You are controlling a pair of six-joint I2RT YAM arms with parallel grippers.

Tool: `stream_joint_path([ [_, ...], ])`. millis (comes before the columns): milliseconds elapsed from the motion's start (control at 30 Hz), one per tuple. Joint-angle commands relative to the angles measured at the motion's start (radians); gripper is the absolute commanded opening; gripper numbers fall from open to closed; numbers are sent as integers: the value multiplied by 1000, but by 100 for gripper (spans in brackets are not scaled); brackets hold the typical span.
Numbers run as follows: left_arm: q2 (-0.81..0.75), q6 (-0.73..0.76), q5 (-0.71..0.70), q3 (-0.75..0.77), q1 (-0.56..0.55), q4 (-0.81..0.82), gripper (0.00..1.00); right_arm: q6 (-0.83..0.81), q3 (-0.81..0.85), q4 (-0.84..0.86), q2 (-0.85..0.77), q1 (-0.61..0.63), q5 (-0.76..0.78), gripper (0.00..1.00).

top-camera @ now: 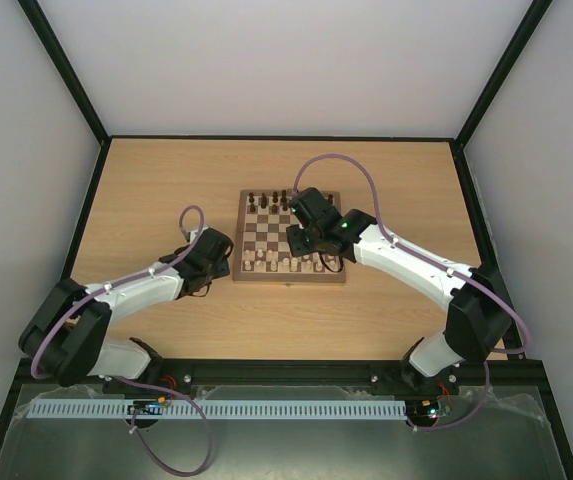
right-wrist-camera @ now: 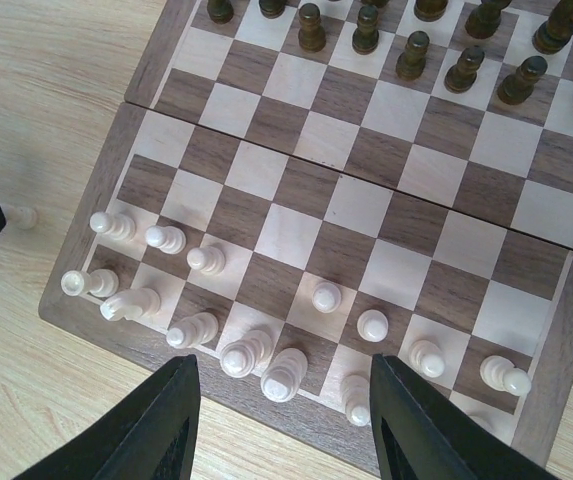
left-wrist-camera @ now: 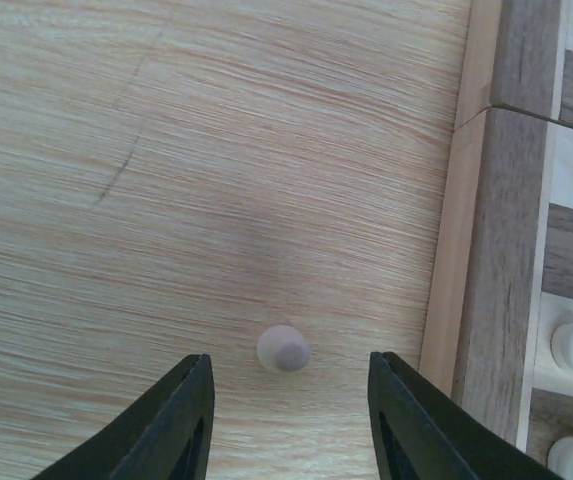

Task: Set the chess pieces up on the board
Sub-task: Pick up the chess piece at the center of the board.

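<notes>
Left claw (left-wrist-camera: pixel 288 372) spread astride lone pale pawn (left-wrist-camera: pixel 284 349), lower centre, probably upright: tiny, light, smooth, tips easily; pinch low on stem. Right claw (right-wrist-camera: pixel 286 365) spread over board (right-wrist-camera: pixel 154 55).

My table (top-camera: pixel 166 180) is flat, light wood with thin stripes running along it. The board (top-camera: pixel 261 240) lies flat on it, near the middle. One small pale chess piece (left-wrist-camera: pixel 283 349) sits on the bare wood, just beside the board's left edge, not touching it. I cannot tell if it stands or lies. A thin dark line (left-wrist-camera: pixel 116 172) marks the wood, well apart from that piece.
</notes>
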Motion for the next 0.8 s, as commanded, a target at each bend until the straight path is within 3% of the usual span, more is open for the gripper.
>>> stream_joint_path([
  [0, 31, -4, -7, -6, 2, 34, 43, -4, -8, -11, -4, -4, -5, 47],
  [233, 73, 2, -5, -2, 3, 44, 31, -9, -7, -15, 2, -5, -9, 47],
  [767, 128, 19, -31, 48, 5, 37, 16, -13, -13, -13, -6, -4, -13, 47],
])
